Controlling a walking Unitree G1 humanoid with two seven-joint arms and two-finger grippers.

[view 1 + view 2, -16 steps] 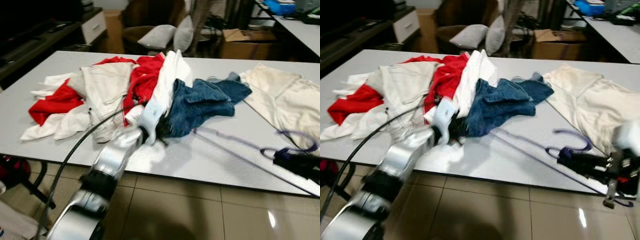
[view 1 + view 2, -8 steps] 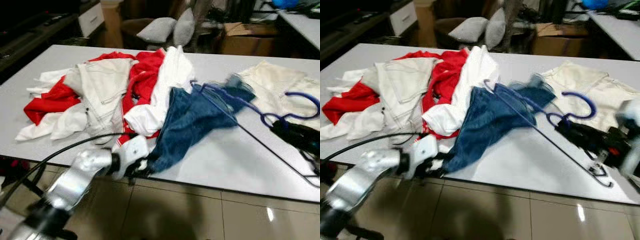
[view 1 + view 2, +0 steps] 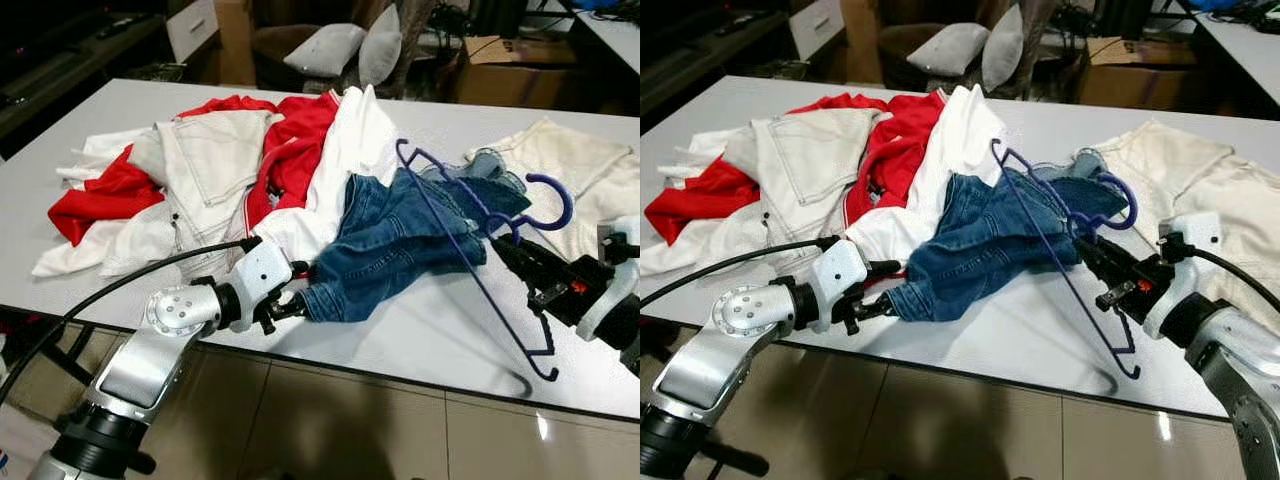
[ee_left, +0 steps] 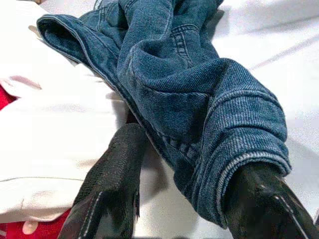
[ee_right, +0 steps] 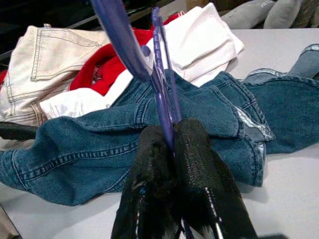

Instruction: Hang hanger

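Observation:
A purple wire hanger [image 3: 563, 205] is held tilted above the white table [image 3: 420, 330], its long bar crossing over the blue jeans [image 3: 400, 240]. My right gripper [image 3: 505, 250] is shut on the hanger just below its hook; the right wrist view has both fingers [image 5: 149, 164] pinching the wire [image 5: 162, 84]. The jeans lie crumpled in the table's middle, one end drawn toward the front edge. My left gripper [image 3: 290, 305] sits at that edge, open, with one finger inside the jeans' leg opening. In the left wrist view the folded denim [image 4: 199, 99] is bunched around its right finger only.
A pile of red and white clothes [image 3: 220, 170] covers the table's left half. A cream garment [image 3: 570, 165] lies at the right. Beyond the table are grey cushions [image 3: 330, 45] and a cardboard box [image 3: 500, 65]. Tiled floor [image 3: 350, 420] lies in front.
The right gripper has moved the hanger over the jeans. The left gripper has pulled the jeans' end toward the front edge. The camera also shifted.

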